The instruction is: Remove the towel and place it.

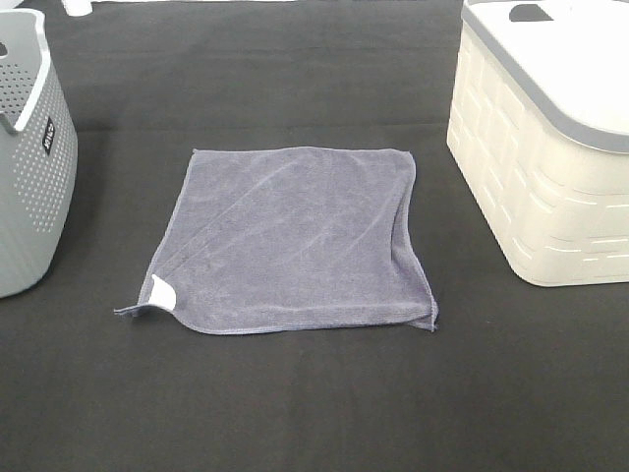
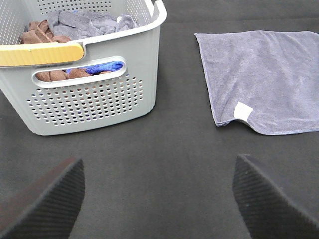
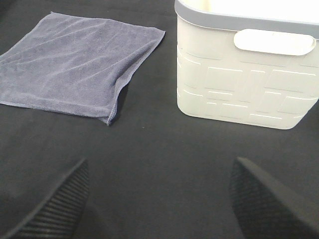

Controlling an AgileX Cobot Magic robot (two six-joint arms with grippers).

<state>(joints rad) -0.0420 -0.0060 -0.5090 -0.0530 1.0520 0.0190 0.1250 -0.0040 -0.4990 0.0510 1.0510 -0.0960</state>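
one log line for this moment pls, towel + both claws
towel: flat on table, between grey basket and white basket | left claw: open, empty | right claw: open, empty

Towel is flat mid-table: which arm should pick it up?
Roughly even. I'd lean left: the towel has its white tag corner nearest the open left gripper. The right gripper is open too.

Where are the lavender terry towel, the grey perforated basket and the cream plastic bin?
lavender terry towel (image 1: pixel 295 236), exterior high view, middle of the cloth.
grey perforated basket (image 2: pixel 89 102), left wrist view, holed front wall.
cream plastic bin (image 3: pixel 239 84), right wrist view, patterned side wall.
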